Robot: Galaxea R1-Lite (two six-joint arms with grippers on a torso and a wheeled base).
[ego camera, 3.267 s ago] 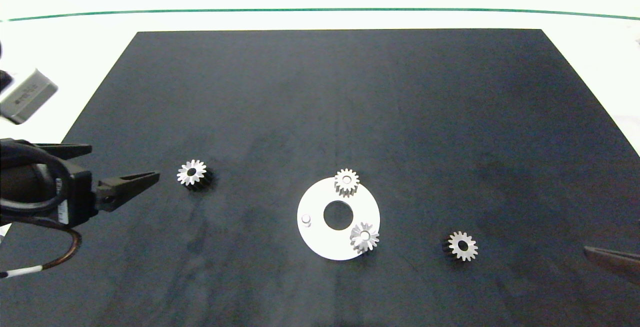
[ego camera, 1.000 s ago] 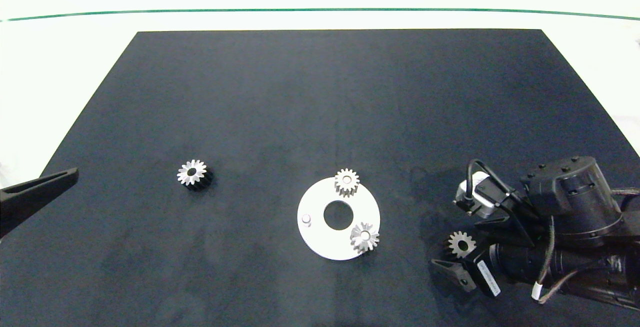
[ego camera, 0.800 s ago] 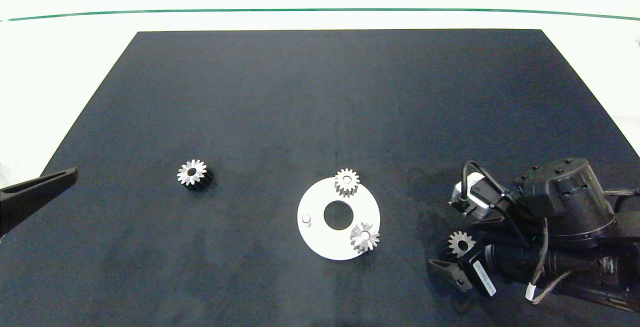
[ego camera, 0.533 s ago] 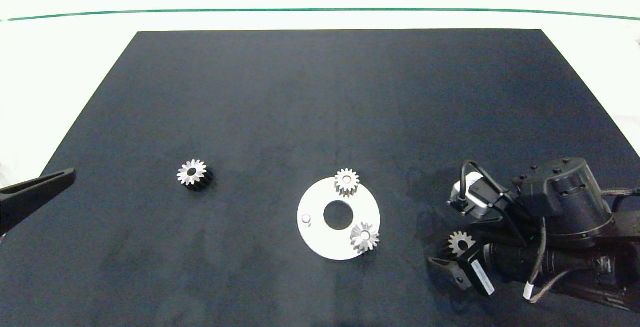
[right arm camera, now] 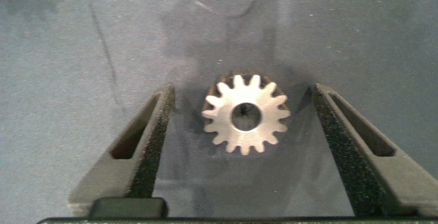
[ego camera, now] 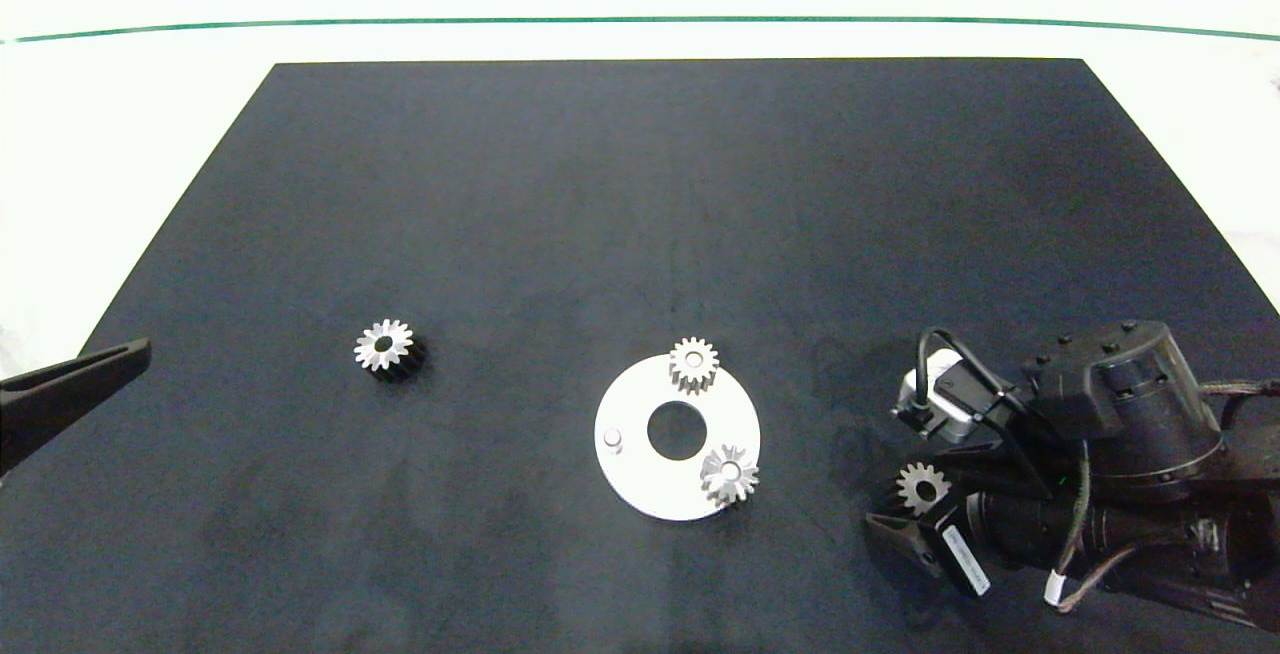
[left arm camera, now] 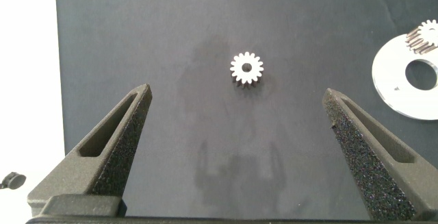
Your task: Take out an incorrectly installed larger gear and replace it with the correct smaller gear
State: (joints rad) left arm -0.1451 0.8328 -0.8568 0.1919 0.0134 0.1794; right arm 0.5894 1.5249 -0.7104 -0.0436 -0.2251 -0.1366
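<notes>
1. The white tabletop (ego camera: 110,134) fills the frame, with a thin green line crossing near the top edge.
2. A black mat (ego camera: 640,214) covers most of it, and everything else lies on this mat.
3. The right gripper (ego camera: 915,490) comes in from the lower right corner of the frame. Its jaws are released and spread wide, one on each side of the smaller gear (ego camera: 921,487). In the right wrist view there is clear mat between each foam pad and the teeth, so nothing is touching.
4. The left gripper (left arm camera: 236,92) sits at the left edge of the frame, about halfway down. Its jaws are released and hold nothing. It is well apart from every part.
5. The white ring disc (ego camera: 640,479) lies flat, a little right of centre in the lower half of the frame.
6. The larger gear (ego camera: 383,345) stands alone left of centre, off the disc, with its dark flank visible below the silver face.
7. The smaller gear rests flat on the mat, right of the disc and apart from it.
8. A gear (ego camera: 693,364) sits on the disc's upper edge.
9. A sharp-toothed gear (ego camera: 729,474) sits on the disc's lower right edge.
10. A bare peg (ego camera: 613,439) stands on the left side of the disc.
</notes>
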